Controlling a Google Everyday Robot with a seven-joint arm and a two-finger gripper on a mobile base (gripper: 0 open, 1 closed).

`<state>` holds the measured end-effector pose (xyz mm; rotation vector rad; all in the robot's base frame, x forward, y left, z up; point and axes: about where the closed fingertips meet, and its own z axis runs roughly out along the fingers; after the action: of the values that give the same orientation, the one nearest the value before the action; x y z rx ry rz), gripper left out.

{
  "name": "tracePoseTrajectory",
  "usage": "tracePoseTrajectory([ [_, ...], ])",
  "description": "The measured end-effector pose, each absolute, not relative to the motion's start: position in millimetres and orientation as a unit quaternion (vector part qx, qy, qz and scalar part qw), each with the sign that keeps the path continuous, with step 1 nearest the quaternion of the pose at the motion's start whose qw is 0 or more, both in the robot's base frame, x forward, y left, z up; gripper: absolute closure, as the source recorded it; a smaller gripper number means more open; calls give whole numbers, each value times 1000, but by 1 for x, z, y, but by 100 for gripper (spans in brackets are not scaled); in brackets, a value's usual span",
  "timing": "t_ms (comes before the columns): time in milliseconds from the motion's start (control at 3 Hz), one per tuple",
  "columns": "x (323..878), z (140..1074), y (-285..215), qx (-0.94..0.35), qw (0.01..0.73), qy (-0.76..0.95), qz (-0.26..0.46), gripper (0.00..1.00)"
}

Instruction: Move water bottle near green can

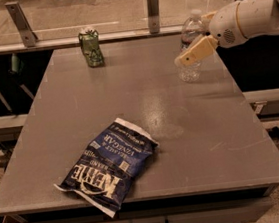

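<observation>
Nearest: blue chip bag, flat on the grey table, front left.
Far right: water bottle, upright near the table's right edge.
Same spot: my gripper, level with the bottle's middle and crossing in front of it. Whether it has hold, I cannot tell.
Far left: green can, upright, well apart from the bottle.

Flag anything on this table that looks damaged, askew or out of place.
The green can at the far left looks dented, its sides crumpled. The Kettle chip bag lies flat and skewed near the table's front edge. The water bottle stands upright at the far right, with the pincer at its side. Nothing is spilled.
</observation>
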<state>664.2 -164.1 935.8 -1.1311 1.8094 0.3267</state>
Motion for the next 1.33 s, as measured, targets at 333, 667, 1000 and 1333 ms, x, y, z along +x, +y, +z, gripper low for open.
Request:
tracePoseTrajectory([
  [333, 673, 936, -159, -435, 483, 739, 178, 37],
  [667, 671, 955, -156, -429, 499, 721, 217, 60],
  [1000, 671, 957, -153, -430, 499, 719, 222, 85],
  [1333, 671, 956, -150, -431, 498, 718, 223, 100],
])
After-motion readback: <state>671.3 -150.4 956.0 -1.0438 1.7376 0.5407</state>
